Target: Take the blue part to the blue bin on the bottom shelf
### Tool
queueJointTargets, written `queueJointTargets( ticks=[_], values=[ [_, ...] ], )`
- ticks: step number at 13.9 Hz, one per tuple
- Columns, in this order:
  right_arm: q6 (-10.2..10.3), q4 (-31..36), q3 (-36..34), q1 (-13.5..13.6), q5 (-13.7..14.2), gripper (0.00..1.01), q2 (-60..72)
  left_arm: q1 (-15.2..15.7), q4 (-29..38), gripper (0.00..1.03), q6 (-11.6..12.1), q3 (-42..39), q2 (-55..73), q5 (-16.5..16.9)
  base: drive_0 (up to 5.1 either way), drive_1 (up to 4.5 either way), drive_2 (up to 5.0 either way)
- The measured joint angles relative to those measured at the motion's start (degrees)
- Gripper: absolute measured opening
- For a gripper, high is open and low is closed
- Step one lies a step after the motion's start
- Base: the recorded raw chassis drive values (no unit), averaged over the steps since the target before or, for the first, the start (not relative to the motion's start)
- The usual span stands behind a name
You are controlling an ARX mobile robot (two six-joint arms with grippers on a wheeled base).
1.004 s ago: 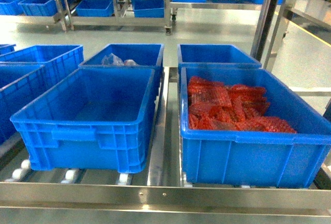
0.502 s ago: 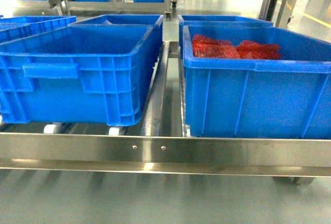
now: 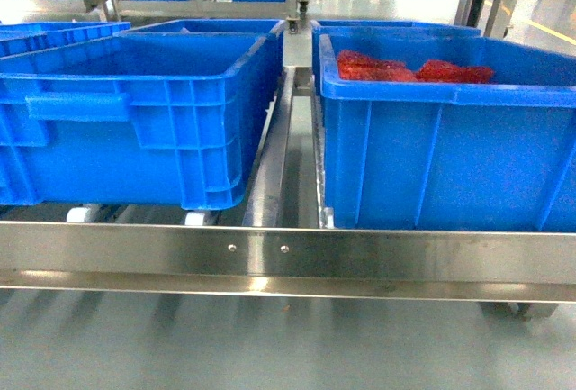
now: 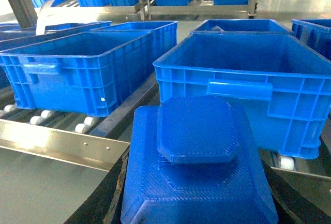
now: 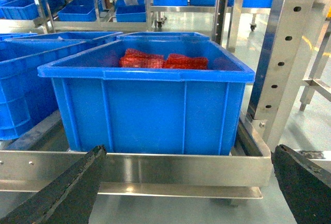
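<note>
Two front blue bins [image 3: 135,111] on the bottom shelf [image 3: 288,259]; one blue part [image 4: 196,162].

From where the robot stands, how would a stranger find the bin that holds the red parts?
Look at the steel shelf in front, with white rollers. Two blue bins stand at its front edge; take the right bin. Only it shows red mesh-like parts over its rim; the left bin shows none.

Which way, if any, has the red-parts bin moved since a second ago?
No. The red-parts bin still sits just behind the steel front lip; only the camera dropped.
</note>
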Motion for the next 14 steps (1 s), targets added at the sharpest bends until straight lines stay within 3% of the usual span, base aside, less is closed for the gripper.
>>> queueJointTargets(
  ticks=[14],
  values=[
    [0.0, 0.1, 0.0, 0.0, 0.0, 0.98, 0.0, 0.0, -0.1, 0.43, 0.0, 0.0, 0.0, 0.1, 0.0, 4.18, -4.1]
  ],
)
